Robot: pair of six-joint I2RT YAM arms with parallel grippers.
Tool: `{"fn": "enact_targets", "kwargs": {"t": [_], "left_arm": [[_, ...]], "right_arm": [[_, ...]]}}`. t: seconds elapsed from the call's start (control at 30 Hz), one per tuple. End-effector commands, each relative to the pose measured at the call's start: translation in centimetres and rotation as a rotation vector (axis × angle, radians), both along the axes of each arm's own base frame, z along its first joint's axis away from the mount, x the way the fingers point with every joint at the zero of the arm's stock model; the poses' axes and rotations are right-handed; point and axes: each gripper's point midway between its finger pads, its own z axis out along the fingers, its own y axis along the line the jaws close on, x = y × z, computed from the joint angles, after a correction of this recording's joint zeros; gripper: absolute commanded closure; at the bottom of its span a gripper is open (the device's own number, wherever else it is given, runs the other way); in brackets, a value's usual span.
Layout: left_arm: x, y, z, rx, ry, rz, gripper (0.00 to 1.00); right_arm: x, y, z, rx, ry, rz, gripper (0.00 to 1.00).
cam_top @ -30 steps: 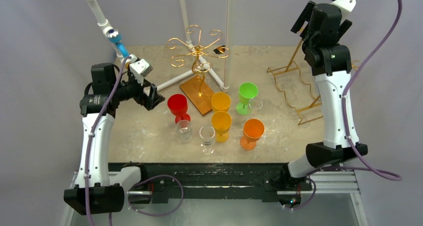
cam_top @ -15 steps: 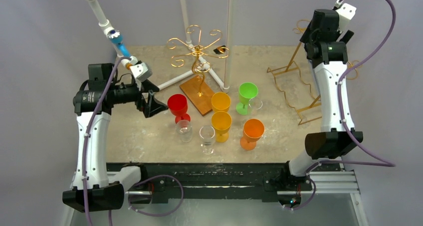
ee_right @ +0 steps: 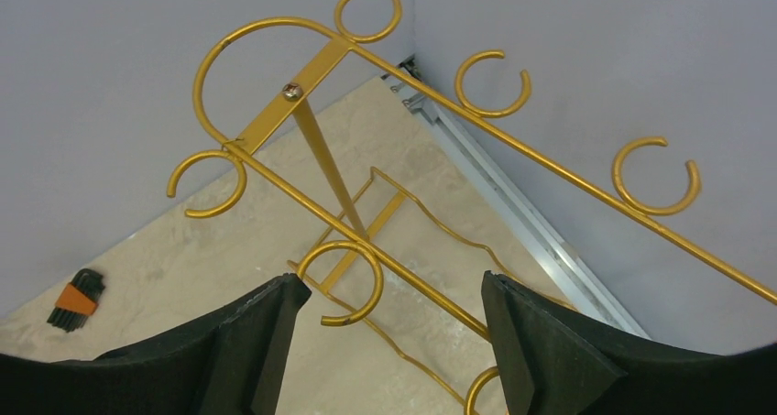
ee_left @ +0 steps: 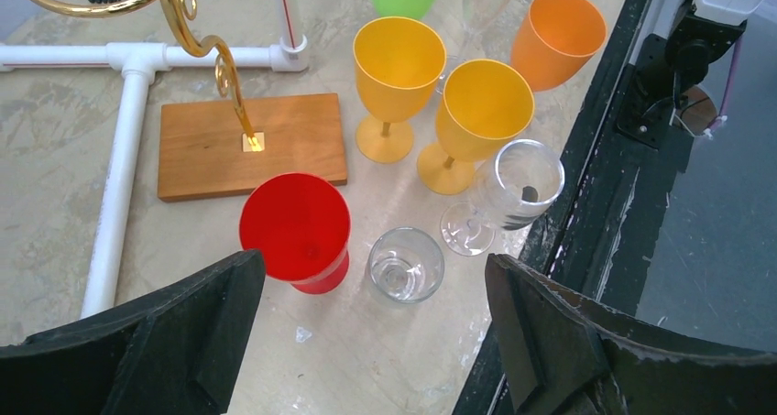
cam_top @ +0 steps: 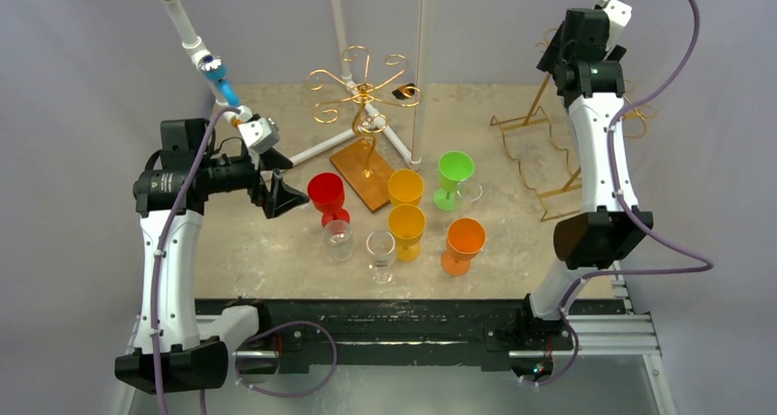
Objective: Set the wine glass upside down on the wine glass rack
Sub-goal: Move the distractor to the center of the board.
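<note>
Two-arm session at a speckled table point(cam_top: 266, 250); right gripper point(ee_right: 389, 333), jaws apart and empty, faces the gold hooked rack point(ee_right: 307, 74); left gripper point(ee_left: 374, 314), jaws wide, hovers above the red wine glass point(ee_left: 295, 227), upright mid-table; probably light, slick plastic, best gripped across the bowl, leaving the stem free.

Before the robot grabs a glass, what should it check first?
1. Left gripper open: ok.
2. Left gripper empty: ok.
3. Red glass upright in front of it: ok.
4. Room around the red glass: not ok, the small clear glass stands close beside it.
5. Hooks on the gold rack free: ok.
6. Right gripper away from the glasses: ok, up by the other rack.
</note>
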Motion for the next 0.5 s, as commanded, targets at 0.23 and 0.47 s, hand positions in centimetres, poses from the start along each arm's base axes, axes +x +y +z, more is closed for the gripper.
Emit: {"fn": "enact_targets", "kwargs": {"t": [0.23,0.47], "left_arm": [[0.9,0.2,1.0,0.022,-0.096,-0.005,0.02],[1.0,0.2,1.4,0.013,-0.106,0.008,0.03]], "right_arm": [[2.3,1.1,-1.1,0.016,0.019,0.064,0.27],[1.9,2.2,-1.4,0.046,0.029,0.127,0.51]]}}
